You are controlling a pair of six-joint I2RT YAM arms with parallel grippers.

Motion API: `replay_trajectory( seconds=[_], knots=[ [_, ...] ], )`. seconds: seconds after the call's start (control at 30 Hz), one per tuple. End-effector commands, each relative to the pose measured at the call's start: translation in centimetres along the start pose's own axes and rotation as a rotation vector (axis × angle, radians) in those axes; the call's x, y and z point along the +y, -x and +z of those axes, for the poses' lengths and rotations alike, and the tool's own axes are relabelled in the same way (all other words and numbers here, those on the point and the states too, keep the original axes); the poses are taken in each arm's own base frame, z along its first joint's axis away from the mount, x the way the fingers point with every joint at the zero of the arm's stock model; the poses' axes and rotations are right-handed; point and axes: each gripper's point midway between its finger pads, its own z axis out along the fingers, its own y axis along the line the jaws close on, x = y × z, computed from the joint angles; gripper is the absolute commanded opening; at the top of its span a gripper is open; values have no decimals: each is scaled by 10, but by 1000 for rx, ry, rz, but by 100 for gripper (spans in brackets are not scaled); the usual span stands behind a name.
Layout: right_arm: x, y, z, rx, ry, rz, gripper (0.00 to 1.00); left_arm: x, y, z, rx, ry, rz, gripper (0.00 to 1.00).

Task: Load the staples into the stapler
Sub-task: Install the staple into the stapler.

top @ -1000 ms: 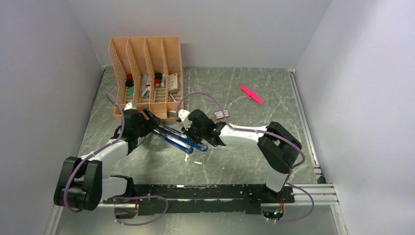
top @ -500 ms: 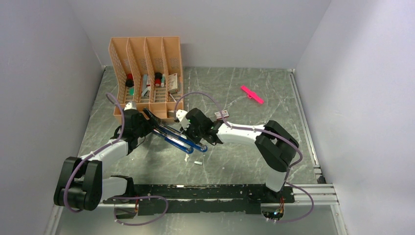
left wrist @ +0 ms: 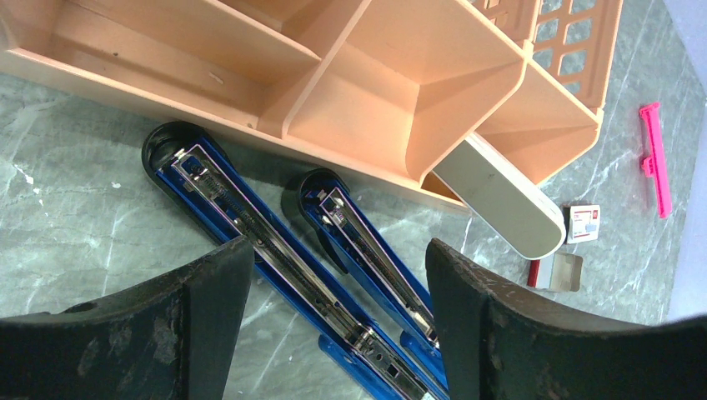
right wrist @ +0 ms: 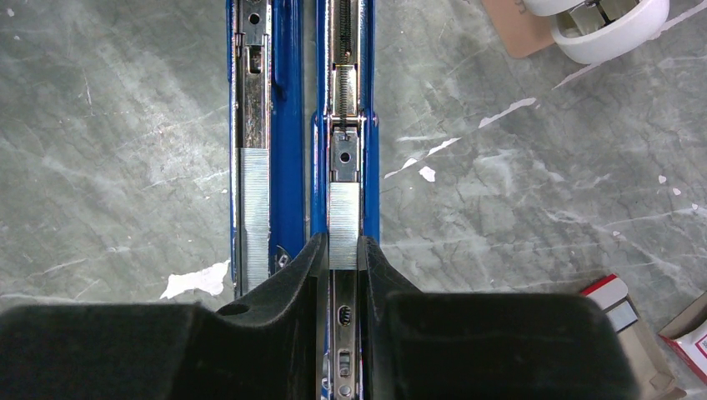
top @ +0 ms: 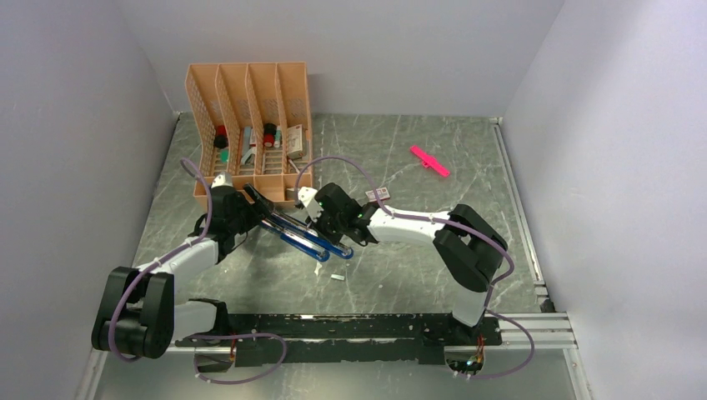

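Our right gripper pinches the staples in line with the open channel of the blue stapler, the left gripper gapes empty nearby, and we want that strip square as it goes down.

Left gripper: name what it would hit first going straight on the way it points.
Probably the open blue stapler, lying just ahead between the spread fingers of the left gripper; the orange organizer stands right behind it. Its height above the stapler is unclear.
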Motion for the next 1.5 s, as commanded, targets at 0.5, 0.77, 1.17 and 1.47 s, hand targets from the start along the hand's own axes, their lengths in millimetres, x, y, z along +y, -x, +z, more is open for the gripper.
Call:
replay_trajectory(
  seconds=[0.5, 0.77, 1.17, 1.47],
  knots=[
    [2, 12, -14, -95, 6, 41, 35, -13, 3, 0, -5, -46, 15, 80],
    [-17, 40, -36, -289, -35, 130, 37, -13, 3, 0, -7, -47, 14, 80],
    [-18, 47, 2, -250, 6, 130, 36, -14, 4, -1, -9, -52, 15, 80],
    [-20, 31, 12, -198, -15, 146, 36, -13, 3, -1, -8, -49, 15, 80]
  ],
)
